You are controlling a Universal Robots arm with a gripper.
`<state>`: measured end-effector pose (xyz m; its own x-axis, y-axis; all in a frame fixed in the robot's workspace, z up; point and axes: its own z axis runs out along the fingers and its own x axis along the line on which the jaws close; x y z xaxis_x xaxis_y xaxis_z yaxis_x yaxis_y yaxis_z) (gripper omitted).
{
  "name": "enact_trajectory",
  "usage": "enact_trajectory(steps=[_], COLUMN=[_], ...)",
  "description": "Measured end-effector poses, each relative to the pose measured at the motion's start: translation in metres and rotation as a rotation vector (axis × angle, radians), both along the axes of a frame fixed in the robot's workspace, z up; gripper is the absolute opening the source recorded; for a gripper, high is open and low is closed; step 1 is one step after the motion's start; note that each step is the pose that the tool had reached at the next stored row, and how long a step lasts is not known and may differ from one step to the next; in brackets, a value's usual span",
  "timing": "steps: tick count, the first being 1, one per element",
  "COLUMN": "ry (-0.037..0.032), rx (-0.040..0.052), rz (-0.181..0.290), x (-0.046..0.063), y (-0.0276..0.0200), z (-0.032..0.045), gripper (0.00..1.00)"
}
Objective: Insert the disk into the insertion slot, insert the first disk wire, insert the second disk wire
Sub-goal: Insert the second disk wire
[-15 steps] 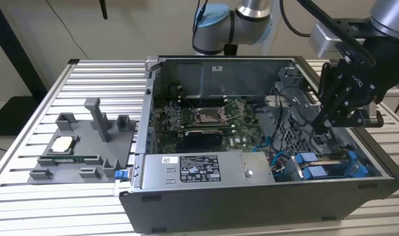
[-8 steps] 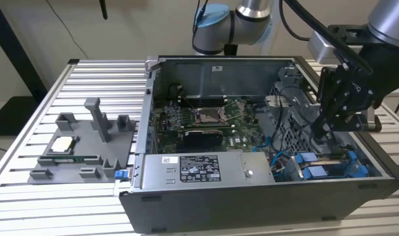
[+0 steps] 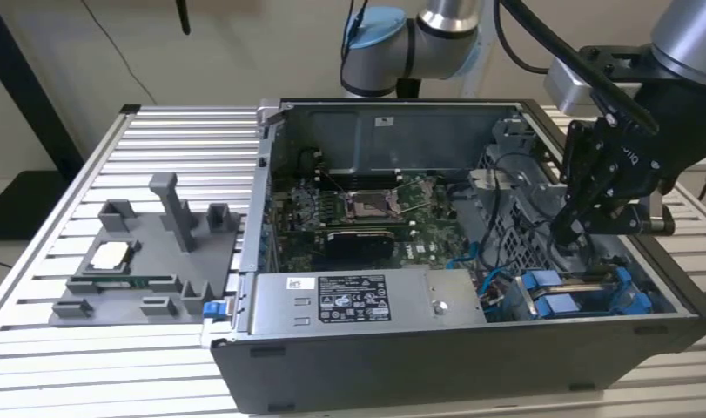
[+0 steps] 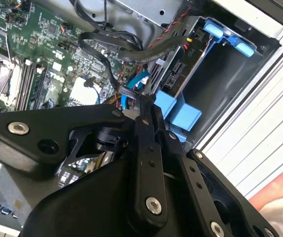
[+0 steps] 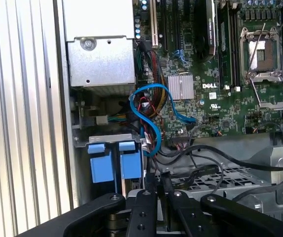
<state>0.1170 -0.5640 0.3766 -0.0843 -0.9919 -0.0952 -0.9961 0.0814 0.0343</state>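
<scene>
The claw (image 5: pixel 158 177) is pinching a black wire (image 4: pixel 117 79), jaws narrow, seemingly for plugging. It is hanging just beside the disk (image 5: pixel 113 165), which is sitting in the slot (image 5: pixel 109 138).

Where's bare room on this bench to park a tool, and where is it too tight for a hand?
Free: the slatted table between its near edge and the grey fixture tray, and the slats behind that tray. Crowded: the corner of the case around the gripper, packed with blue carriers and cables.
</scene>
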Motion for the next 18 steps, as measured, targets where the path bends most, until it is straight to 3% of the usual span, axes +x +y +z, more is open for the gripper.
enact_trajectory(steps=[6, 13, 18], ry=[0.0000, 0.0000, 0.0000], rx=[0.0003, 0.0044, 0.0071], rz=[0.000, 0.000, 0.003], x=[0.000, 0.003, 0.011], y=[-0.0005, -0.0091, -0.0105], z=[-0.0014, -0.0076, -0.0130], gripper=[0.16, 0.16, 0.16])
